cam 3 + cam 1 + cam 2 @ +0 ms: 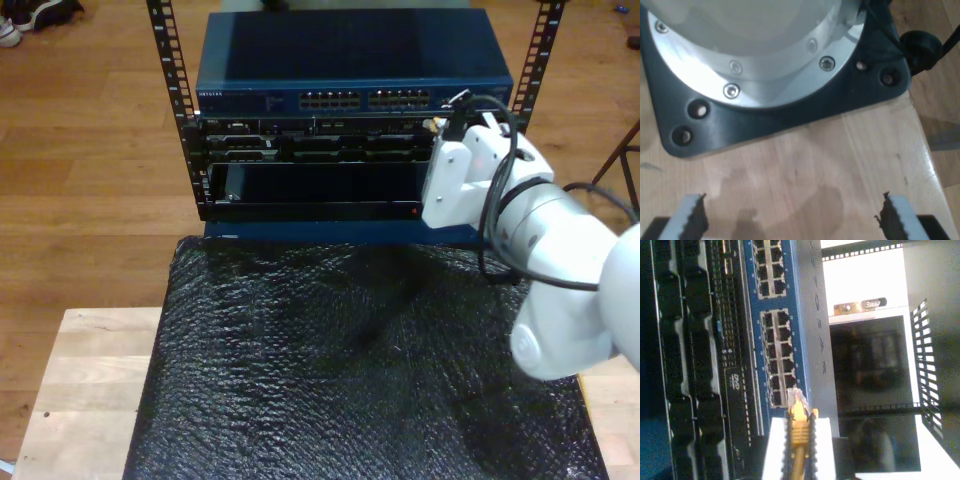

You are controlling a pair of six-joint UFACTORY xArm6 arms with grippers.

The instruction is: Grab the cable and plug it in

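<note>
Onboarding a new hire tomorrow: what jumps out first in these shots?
The yellow cable pinched in my second gripper, its clear plug right at the ports of the blue switch. In the exterior view, the white arm reaches the rack from the right, over a black mat.
</note>
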